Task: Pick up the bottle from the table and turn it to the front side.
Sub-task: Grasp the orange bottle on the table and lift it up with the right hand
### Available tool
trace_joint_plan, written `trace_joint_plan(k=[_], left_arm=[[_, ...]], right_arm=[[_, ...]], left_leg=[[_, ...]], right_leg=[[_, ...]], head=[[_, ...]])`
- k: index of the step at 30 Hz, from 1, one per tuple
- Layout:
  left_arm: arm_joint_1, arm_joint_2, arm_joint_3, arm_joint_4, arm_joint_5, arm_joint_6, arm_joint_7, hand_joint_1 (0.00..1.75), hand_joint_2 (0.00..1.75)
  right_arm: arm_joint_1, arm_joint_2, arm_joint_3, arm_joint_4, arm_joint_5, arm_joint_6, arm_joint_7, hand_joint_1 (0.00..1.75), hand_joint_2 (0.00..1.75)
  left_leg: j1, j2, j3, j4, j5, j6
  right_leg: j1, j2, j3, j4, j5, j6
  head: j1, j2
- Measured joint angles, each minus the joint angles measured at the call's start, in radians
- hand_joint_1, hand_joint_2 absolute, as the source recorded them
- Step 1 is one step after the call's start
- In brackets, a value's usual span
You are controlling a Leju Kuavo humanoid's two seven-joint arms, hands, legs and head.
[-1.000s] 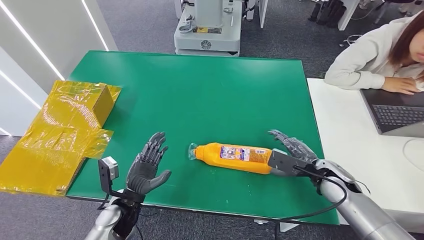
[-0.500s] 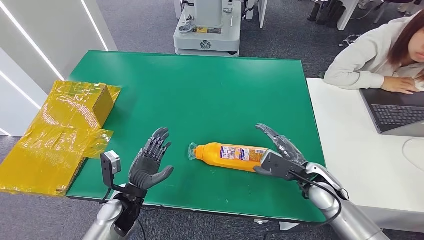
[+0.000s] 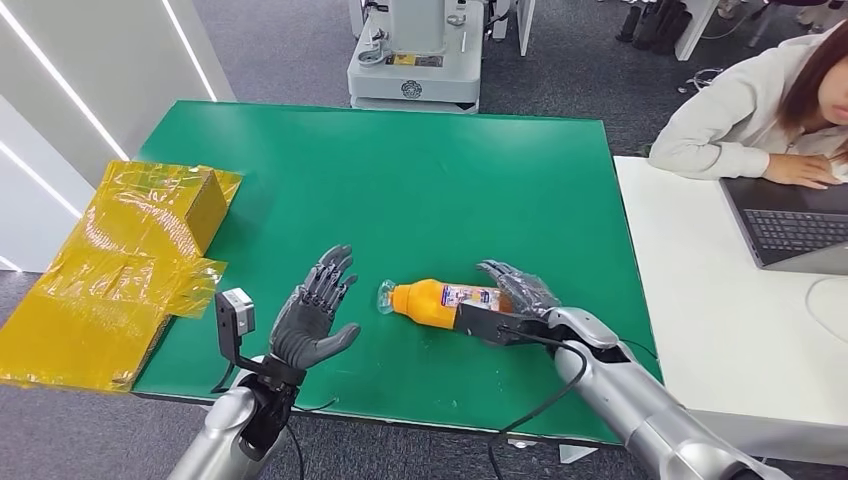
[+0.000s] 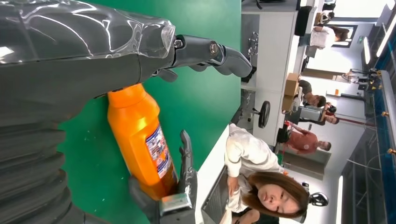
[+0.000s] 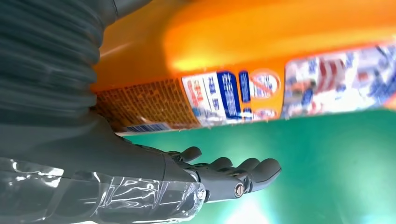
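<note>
A: Bottle (image 3: 445, 301) first, from the head view: orange, lying on its side on the green tabletop (image 3: 400, 190), cap end pointing toward the left hand (image 3: 310, 320).

B: And the right hand (image 3: 510, 300)?

A: It is at the bottle's base end. Its fingers reach over the far side of the body, with the label just beside them. Whether they press the bottle or merely lie around it I cannot tell from here.

B: The left hand?

A: Raised near the cap, palm turned toward the bottle, fingers spread and holding nothing. There is a gap between it and the cap. Beyond it, on the tabletop's left end, sits a yellow wrapped box (image 3: 130, 250). Beyond the right hand, a person (image 3: 760, 110) leans at a laptop (image 3: 790, 225) on a white desk.

B: Left wrist view?

A: The left hand (image 4: 70, 56) frames the bottle (image 4: 140, 140), which lies apart from its fingers (image 4: 215, 53). At the bottle's far end the right hand (image 4: 177, 191) cups the base, one finger lying along the labelled side.

B: Right wrist view?

A: The bottle (image 5: 261, 60) is very close to the right hand (image 5: 93, 140), its label facing the camera. The fingers (image 5: 238, 175) stretch out straight under it, over the green tabletop (image 5: 327, 163), not curled around it, and a strip of green shows between them and the bottle.
</note>
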Motion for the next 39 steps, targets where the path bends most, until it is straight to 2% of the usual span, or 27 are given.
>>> trace_joint_plan(k=[1, 3, 5, 7, 12, 17, 26, 30, 33, 36, 39], left_arm=[[0.000, -0.001, 0.000, 0.002, -0.004, 0.000, 0.000, 0.00, 1.75], [0.000, -0.002, 0.000, 0.007, -0.010, -0.001, 0.000, 0.00, 1.75], [-0.001, -0.003, 0.000, 0.012, -0.011, -0.006, 0.000, 0.00, 1.75], [-0.005, -0.005, 0.000, 0.018, -0.010, -0.009, 0.001, 0.00, 1.75], [-0.008, -0.009, 0.000, 0.025, 0.008, -0.020, 0.009, 0.00, 1.75], [0.007, -0.010, 0.000, 0.025, 0.010, -0.027, 0.017, 0.00, 1.75], [0.018, -0.012, 0.000, 0.025, 0.006, -0.032, 0.020, 0.00, 1.75], [0.019, -0.011, 0.001, 0.025, -0.018, -0.010, 0.007, 0.00, 1.75], [0.019, -0.009, 0.003, 0.025, -0.033, 0.015, -0.008, 0.00, 1.75], [0.017, -0.004, 0.011, 0.024, -0.043, 0.030, -0.011, 0.00, 1.75], [0.013, 0.003, 0.022, 0.020, -0.056, 0.037, -0.010, 0.00, 1.75]], right_arm=[[-0.009, 0.007, 0.010, 0.018, 0.008, -0.003, 0.002, 0.00, 1.75], [-0.026, 0.017, 0.026, 0.049, 0.019, 0.003, 0.004, 0.25, 1.75], [-0.042, 0.026, 0.039, 0.077, 0.023, 0.022, 0.005, 1.10, 1.75], [-0.056, 0.033, 0.049, 0.099, 0.024, 0.041, 0.005, 1.72, 1.75], [-0.086, 0.035, 0.064, 0.127, 0.006, 0.101, 0.002, 1.75, 1.75], [-0.088, 0.006, 0.064, 0.119, -0.048, 0.138, -0.013, 1.75, 1.75], [-0.058, -0.054, 0.058, 0.056, -0.118, 0.136, -0.036, 1.75, 1.75], [0.004, -0.083, 0.006, -0.007, -0.264, 0.072, -0.120, 1.75, 1.75], [0.108, -0.099, -0.072, -0.103, -0.394, -0.016, -0.196, 1.75, 1.75], [0.219, -0.101, -0.138, -0.235, -0.426, -0.121, -0.209, 1.75, 1.75], [0.294, -0.102, -0.194, -0.367, -0.434, -0.180, -0.219, 1.75, 1.75]], left_leg=[[0.000, 0.000, 0.000, 0.000, 0.000, 0.000], [0.000, 0.000, 0.000, 0.000, 0.000, 0.000], [0.000, 0.000, 0.000, 0.000, 0.000, 0.000], [0.000, 0.000, 0.001, 0.000, 0.000, 0.000], [0.000, 0.000, 0.002, 0.000, 0.000, 0.000], [0.000, 0.000, 0.003, 0.000, 0.000, 0.000], [0.000, -0.001, 0.003, 0.001, 0.000, 0.001], [0.000, -0.001, 0.004, 0.001, 0.000, 0.001], [0.000, -0.001, 0.003, 0.000, -0.001, 0.001], [0.000, -0.001, 0.001, 0.000, -0.002, 0.000], [0.000, -0.001, 0.000, 0.000, -0.002, 0.000]], right_leg=[[0.000, 0.000, 0.000, 0.000, 0.000, 0.000], [0.000, 0.000, 0.000, 0.000, 0.000, 0.000], [0.000, 0.000, 0.000, 0.000, 0.000, 0.000], [0.000, 0.000, 0.001, 0.000, 0.000, 0.000], [0.000, 0.000, 0.002, 0.000, 0.000, 0.000], [0.000, 0.000, 0.002, 0.000, 0.000, 0.000], [0.000, -0.001, 0.004, -0.001, 0.000, 0.001], [0.000, -0.002, 0.005, -0.002, 0.000, 0.001], [0.000, -0.001, 0.004, -0.001, 0.000, 0.001], [0.000, -0.001, 0.002, -0.001, 0.000, 0.000], [0.000, -0.001, 0.000, -0.001, -0.001, 0.000]], head=[[0.000, 0.000], [0.000, 0.000], [0.000, 0.000], [0.000, 0.000], [0.000, 0.000], [0.000, 0.000], [0.000, 0.000], [0.000, 0.000], [0.000, 0.000], [0.000, 0.000], [0.000, 0.000]])
